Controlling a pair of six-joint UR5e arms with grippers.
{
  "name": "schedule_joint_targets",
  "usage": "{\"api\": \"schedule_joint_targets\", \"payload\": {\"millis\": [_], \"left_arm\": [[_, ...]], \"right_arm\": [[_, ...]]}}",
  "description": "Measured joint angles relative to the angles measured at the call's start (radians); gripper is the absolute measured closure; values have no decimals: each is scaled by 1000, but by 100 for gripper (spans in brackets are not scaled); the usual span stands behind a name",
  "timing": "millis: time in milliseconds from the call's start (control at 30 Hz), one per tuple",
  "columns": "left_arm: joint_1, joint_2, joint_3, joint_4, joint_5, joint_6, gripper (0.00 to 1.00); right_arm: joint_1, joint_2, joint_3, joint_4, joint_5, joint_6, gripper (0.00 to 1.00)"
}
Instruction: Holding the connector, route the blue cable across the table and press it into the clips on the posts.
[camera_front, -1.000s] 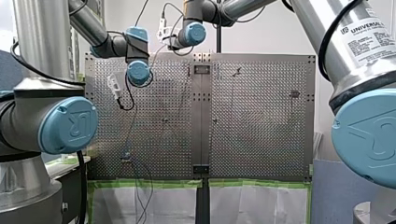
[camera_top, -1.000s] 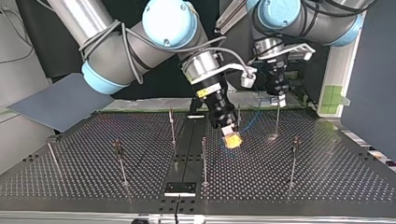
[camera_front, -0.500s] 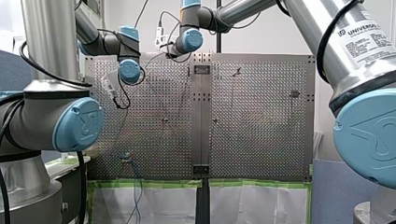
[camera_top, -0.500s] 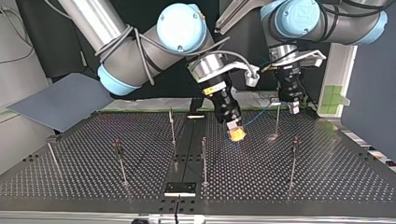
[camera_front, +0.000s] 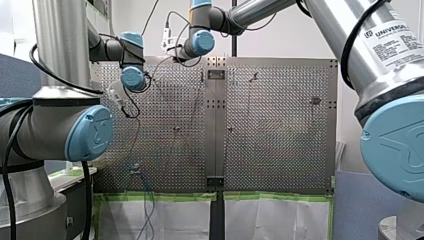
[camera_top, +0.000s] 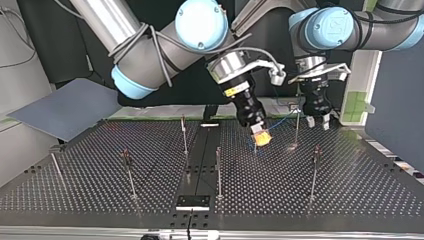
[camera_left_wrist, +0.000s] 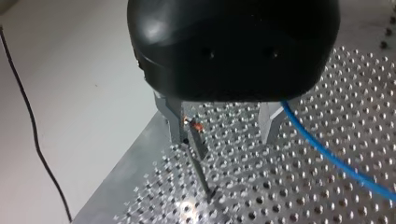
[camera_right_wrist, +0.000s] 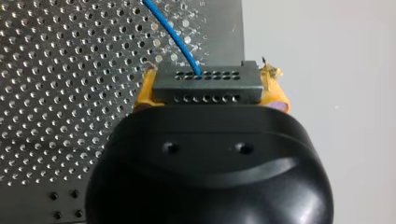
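Shift over the last second: both grippers stand further toward the top view's right; the right gripper (camera_top: 261, 137) is further up that view, the left gripper (camera_top: 317, 121) further down it.
Table (camera_top: 80, 187): perforated metal plate with a dark centre strip.
Posts (camera_top: 130, 175): thin upright rods, spread over both halves of the plate.
Right arm (camera_top: 150, 50): enters the top view from its upper left and reaches past the middle.
Right gripper, state: yellow pads (camera_right_wrist: 143, 91) clamped on the connector (camera_right_wrist: 205, 86), one pad at each end of it.
Connector: black block with two rows of small holes, held above the plate, right of the centre strip in the top view.
Blue cable (camera_right_wrist: 172, 31): leaves the connector's holed face and runs over the plate; in the top view it spans from the right gripper toward the left gripper.
Clip post (camera_left_wrist: 200, 161): stands inside the left gripper's gap, just beside one finger; its clip (camera_left_wrist: 194, 127) sits at fingertip level; contact cannot be told.
Left gripper, state: metal fingers (camera_left_wrist: 171, 122) set wide apart, gripping nothing; the blue cable passes close by the other finger, apart from the clip.
Left arm (camera_top: 330, 27): enters at the top view's upper right.
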Motion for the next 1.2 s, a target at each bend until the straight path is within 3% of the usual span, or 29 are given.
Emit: {"api": "schedule_joint_targets", "payload": {"millis": [500,833,967,1000,1067,1100,1167,1200], "left_arm": [[-12,89,0,-79,124,-117,18],[-13,51,0,-64,201,-137,18],[-13,45,0,-61,232,-145,35],[-12,46,0,-60,238,-150,35],[-10,47,0,-53,253,-162,53],[-9,48,0,-48,260,-168,53],[-7,49,0,-37,278,-184,75],[-6,49,0,-35,286,-188,75]], "right_arm": [[5,6,-1,-9,12,0,100],[6,9,0,-11,8,0,100],[6,10,-1,-12,8,0,100],[6,11,-1,-12,8,0,100],[6,12,0,-12,8,0,100],[6,12,0,-12,8,0,100],[6,13,0,-12,8,0,100],[6,14,0,-12,8,0,100]]}}
